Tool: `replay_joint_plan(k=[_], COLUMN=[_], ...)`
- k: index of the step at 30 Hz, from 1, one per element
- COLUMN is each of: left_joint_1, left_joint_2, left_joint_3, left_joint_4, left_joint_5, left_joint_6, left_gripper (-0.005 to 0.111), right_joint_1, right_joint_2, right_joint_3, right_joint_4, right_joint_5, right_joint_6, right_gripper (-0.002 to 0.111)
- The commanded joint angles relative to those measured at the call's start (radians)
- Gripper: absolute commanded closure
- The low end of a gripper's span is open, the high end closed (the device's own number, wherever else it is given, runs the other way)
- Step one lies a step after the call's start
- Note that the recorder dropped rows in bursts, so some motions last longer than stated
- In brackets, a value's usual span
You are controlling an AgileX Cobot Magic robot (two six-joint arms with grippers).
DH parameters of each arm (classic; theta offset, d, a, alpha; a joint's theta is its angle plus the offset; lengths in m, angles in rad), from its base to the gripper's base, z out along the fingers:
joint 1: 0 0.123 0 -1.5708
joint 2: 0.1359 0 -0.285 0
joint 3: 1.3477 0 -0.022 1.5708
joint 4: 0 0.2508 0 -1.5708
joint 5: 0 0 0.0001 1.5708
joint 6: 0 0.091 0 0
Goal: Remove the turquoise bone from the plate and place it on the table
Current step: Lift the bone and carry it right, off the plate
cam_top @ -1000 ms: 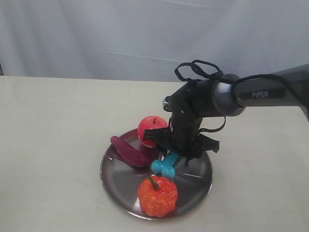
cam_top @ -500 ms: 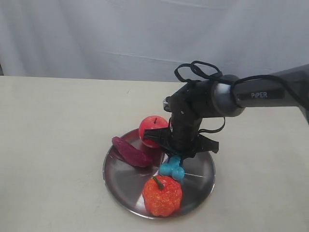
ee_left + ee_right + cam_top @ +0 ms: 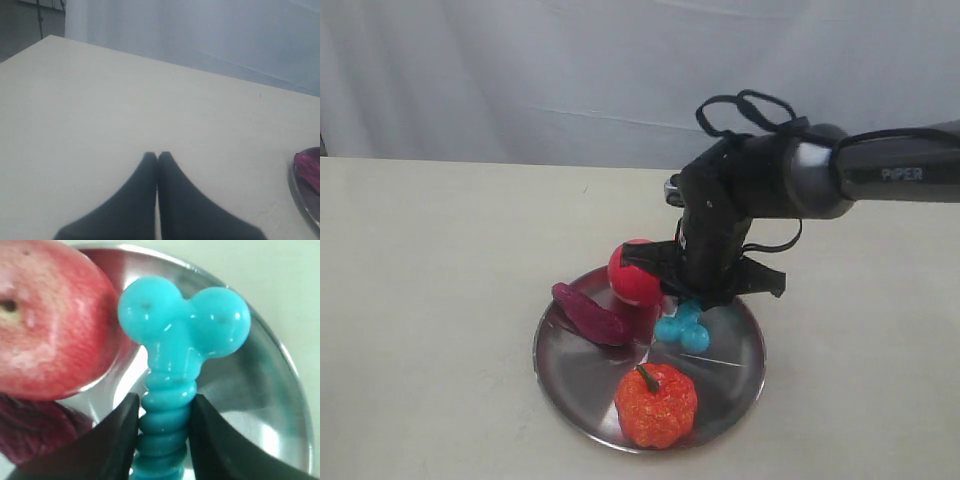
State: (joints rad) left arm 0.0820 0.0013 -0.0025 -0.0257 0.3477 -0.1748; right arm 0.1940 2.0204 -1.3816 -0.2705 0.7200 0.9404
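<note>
My right gripper (image 3: 165,405) is shut on the ribbed shaft of the turquoise bone (image 3: 182,335), whose knobbed end hangs just above the silver plate (image 3: 280,390). From the exterior view the bone (image 3: 682,328) dangles below the right gripper (image 3: 692,300) over the plate (image 3: 570,375), lifted off its surface. The left gripper (image 3: 157,156) is shut with nothing in it, over the cream table (image 3: 100,100) to the left of the plate, and does not show in the exterior view.
On the plate sit a red apple (image 3: 635,272) close beside the bone, a dark purple sweet potato (image 3: 590,315) and an orange-red pumpkin (image 3: 655,405). A grey-white curtain (image 3: 520,80) closes the back. The apple (image 3: 50,325) is nearly touching the bone.
The right gripper has risen with the bone in it; the bone has come up off the plate. The plate and its other items shifted slightly.
</note>
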Motion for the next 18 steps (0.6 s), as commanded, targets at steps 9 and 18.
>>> replay_joint_plan(k=[9, 18], left_joint_1=[-0.005, -0.005], left_joint_2=[-0.001, -0.001], left_joint_3=[0.003, 0.003], left_joint_4=[0.000, 0.000], left_joint_5=[-0.005, -0.005], left_joint_6=[-0.002, -0.002], left_gripper=[0.107, 0.107], right_joint_1=[-0.042, -0.221], right_joint_2=[-0.383, -0.646], right_joint_3=[0.000, 0.210], right_joint_4=[-0.034, 0.003], right_joint_5=[0.252, 0.331], right_joint_6=[-0.327, -0.556], right_gripper=[0.108, 0.108])
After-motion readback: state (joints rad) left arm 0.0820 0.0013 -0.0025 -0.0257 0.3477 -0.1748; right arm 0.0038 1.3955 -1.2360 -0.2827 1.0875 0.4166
